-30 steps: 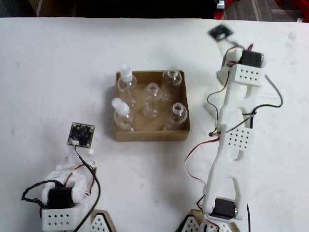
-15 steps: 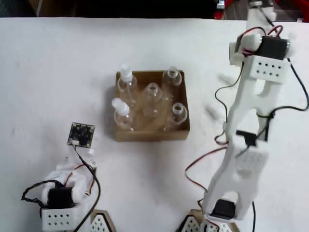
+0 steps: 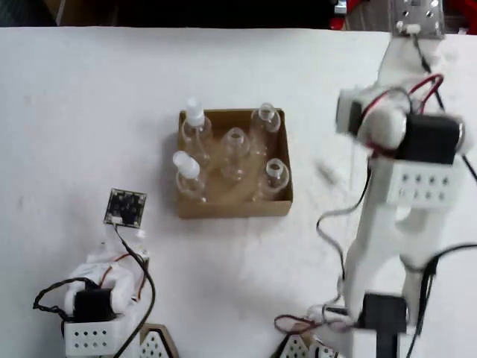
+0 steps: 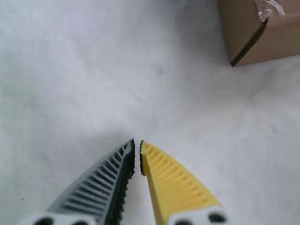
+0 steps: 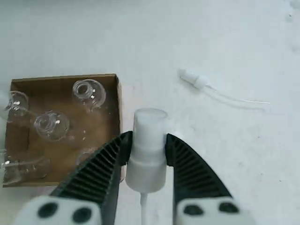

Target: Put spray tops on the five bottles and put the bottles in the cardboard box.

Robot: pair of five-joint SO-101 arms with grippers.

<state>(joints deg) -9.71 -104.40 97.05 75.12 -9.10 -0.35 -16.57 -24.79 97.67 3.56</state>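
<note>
Right pincer (image 5: 147, 137) is clamped on a white spray top (image 5: 146, 164), black fingers pressing it from both sides, its thin tube running back between them. Right arm (image 3: 402, 186) stands raised to the right of the cardboard box (image 3: 235, 206), off the box footprint in the high view. From the right wrist, the held top sits just off the box's side wall, with the white surface (image 3: 89, 89) beneath. A loose spray top (image 5: 194, 79) lies flat on the surface beyond the pincer, apart from the box, its long dip tube (image 5: 239, 99) trailing away from the box. All five bottles stand inside the box. Two on the left side are capped: one at the back-left corner (image 3: 195, 123), one in front of it (image 3: 186, 175). Three have bare necks: the centre one (image 3: 235, 149), back-right (image 3: 266, 123) and front-right (image 3: 274, 175). Left pincer (image 4: 136, 147) is closed with nothing in it, grey and yellow tips all but touching, low over bare surface; a box corner (image 4: 253, 37) shows farther off. Left arm (image 3: 97, 313) is folded back at the near-left edge of the surface, well apart from the box.
</note>
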